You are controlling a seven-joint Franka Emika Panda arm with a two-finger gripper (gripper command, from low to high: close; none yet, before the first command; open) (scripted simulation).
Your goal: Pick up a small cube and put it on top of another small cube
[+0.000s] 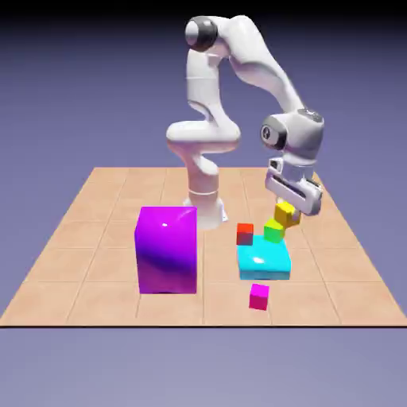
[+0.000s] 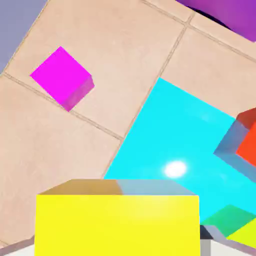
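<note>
2 fingers closed on yellow cube, gripping opposite sides

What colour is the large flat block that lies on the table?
The flat block is cyan, best seen in the exterior view.

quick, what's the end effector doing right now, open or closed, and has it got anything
End effector: closed on the small yellow cube, which sits between its fingertips.

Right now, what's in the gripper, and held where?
The small plain yellow cube, gripped between the two fingertips by opposite side faces; how low they sit is hidden.
</note>
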